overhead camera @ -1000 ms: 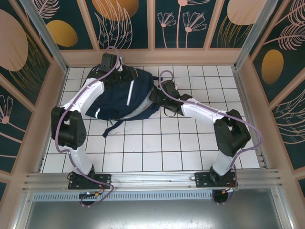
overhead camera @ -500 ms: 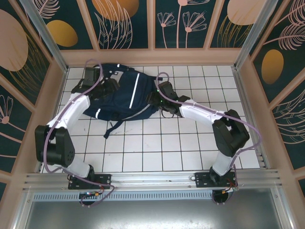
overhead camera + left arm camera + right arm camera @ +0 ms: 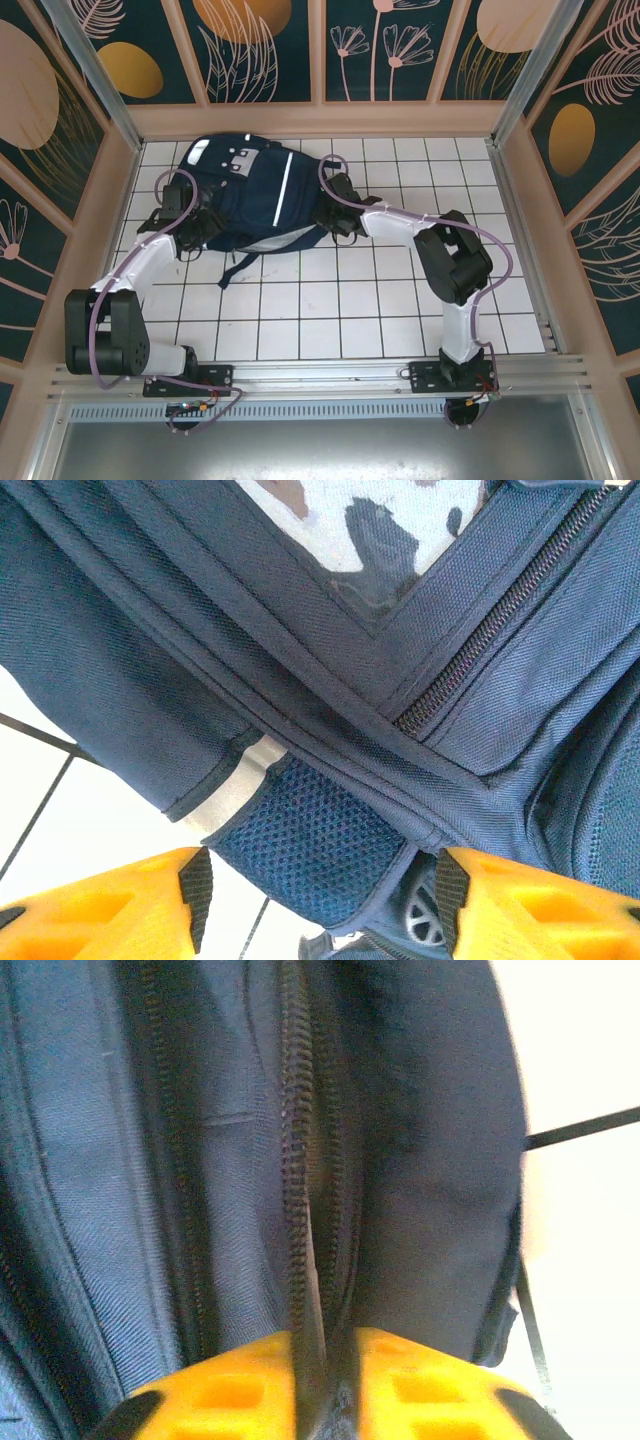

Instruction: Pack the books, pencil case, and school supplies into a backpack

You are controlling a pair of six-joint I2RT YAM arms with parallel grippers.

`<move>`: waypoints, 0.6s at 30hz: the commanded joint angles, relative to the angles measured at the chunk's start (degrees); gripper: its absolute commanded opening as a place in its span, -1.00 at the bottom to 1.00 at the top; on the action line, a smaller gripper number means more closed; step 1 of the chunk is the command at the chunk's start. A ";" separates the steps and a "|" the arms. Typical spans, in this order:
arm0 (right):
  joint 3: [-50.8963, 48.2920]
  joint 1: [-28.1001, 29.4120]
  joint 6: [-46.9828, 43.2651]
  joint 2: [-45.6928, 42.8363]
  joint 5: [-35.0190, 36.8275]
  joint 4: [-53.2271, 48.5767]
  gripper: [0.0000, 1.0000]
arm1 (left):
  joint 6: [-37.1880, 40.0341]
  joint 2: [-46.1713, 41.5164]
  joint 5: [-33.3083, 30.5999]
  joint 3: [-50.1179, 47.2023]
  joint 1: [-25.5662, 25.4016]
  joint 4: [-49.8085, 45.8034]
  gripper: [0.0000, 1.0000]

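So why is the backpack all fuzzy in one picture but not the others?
Right wrist view: the backpack is probably too close to the camera, so it looks soft, and the white table glares. Left wrist view: sharp, the weave shows. Top view: evenly lit and clear.

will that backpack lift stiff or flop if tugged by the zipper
Probably flops: the backpack is soft fabric, slumped and creased. The right gripper pinches only a zipper fold, so that seam likely tents first. Woven cloth, unlikely to slip.

Your overhead camera looks down on the counter [image 3: 400, 320]; both wrist cameras hug the same backpack [image 3: 250, 205].
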 commanded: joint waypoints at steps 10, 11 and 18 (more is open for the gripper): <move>-11.18 -11.27 -6.37 -7.22 1.73 0.19 -0.68 | -13.47 -0.41 14.53 -11.54 -1.82 18.55 0.12; -11.61 -11.28 -7.46 -8.14 1.74 1.25 -0.57 | -14.41 -0.51 14.45 -12.25 -2.60 19.71 0.13; -14.72 -9.01 -12.78 -17.11 1.08 5.52 0.01 | -20.20 -0.76 12.80 -16.65 -6.51 24.77 0.13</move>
